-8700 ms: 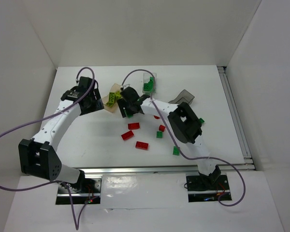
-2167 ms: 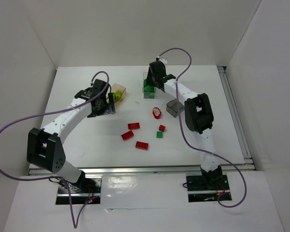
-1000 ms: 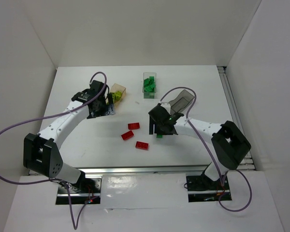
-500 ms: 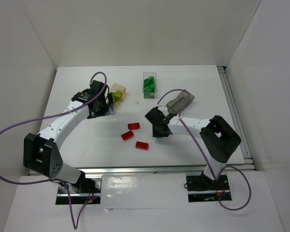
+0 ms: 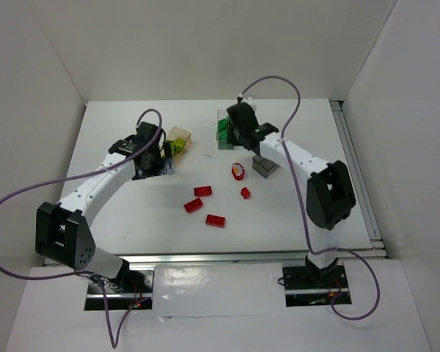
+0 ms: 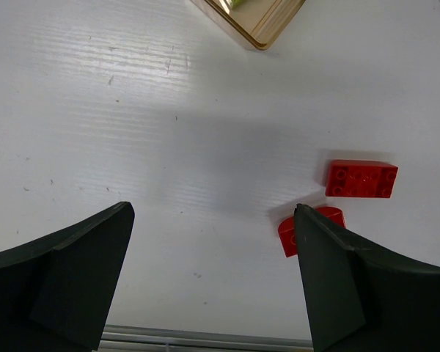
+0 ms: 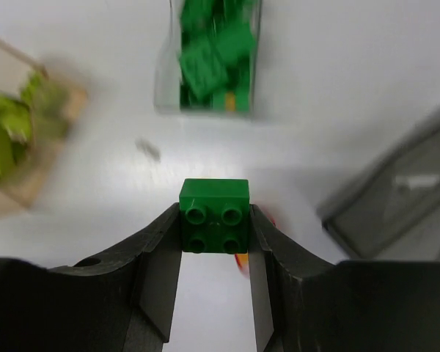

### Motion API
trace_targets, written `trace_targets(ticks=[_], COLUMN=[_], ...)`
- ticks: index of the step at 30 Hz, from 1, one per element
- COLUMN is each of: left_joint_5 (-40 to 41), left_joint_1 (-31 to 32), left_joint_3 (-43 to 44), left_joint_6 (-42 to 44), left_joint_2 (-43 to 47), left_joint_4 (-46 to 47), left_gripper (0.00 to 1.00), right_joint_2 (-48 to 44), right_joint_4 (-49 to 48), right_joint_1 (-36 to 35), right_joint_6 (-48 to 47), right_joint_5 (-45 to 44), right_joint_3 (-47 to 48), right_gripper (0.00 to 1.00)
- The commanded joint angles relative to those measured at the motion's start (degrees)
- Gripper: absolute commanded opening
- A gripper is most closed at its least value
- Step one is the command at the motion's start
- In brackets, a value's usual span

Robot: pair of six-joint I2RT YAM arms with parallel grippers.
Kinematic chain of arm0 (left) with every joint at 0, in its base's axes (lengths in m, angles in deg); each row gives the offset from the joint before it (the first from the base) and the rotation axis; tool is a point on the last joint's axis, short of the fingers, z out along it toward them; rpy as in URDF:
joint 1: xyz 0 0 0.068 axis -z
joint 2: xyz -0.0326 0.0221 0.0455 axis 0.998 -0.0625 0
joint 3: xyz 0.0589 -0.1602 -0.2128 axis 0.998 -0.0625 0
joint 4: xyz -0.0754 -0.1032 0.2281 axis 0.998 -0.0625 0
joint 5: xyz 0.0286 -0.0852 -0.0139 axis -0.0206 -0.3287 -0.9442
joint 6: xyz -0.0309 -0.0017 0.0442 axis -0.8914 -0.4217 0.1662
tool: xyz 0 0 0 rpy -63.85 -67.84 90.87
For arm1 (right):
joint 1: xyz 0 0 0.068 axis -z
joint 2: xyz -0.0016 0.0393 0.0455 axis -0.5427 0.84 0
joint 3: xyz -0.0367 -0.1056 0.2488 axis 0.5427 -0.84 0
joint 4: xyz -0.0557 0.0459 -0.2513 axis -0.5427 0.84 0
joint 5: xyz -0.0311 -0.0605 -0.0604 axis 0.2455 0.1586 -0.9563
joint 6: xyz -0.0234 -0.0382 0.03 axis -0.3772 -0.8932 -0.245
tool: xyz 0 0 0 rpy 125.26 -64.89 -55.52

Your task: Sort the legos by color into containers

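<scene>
I lift the last loose green lego off the tabletop.
My right gripper, clamped on it, nears the clear container; left gripper gapes empty.

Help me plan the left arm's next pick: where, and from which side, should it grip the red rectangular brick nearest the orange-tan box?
Probably best: pinch the red rectangular plastic brick across its two long side walls at mid-length, the left fingers coming straight down. It lies flat, studs up; that span is narrow, and both long sides show a gap.
</scene>
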Motion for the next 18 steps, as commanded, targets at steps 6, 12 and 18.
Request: trace_targets(ticks=[6,12,18], left_joint_5=[2.69,3.23,3.75], left_joint_1=[0.22,0.22,0.22], left_joint_3=[0.64,-0.41,0.73], left_joint_6=[-0.21,0.85,1.37], left_joint_2=[0.21,-0.94,-2.08], left_joint_4=[0.09,0.09,-0.43], left_gripper=[0.99,0.99,0.99], right_joint_2=[18.82,25.86,33.86], right_joint_4=[-4.91,-8.16,-7.46], right_joint_1=[6.46,8.22,8.22], right_joint_6=[-6.29,-6.29,-7.96], right_joint_5=[1.91,4.37,5.07], right_joint_3=[24.58,31.99,41.49], right_gripper=[0.25,0.27,0.47])
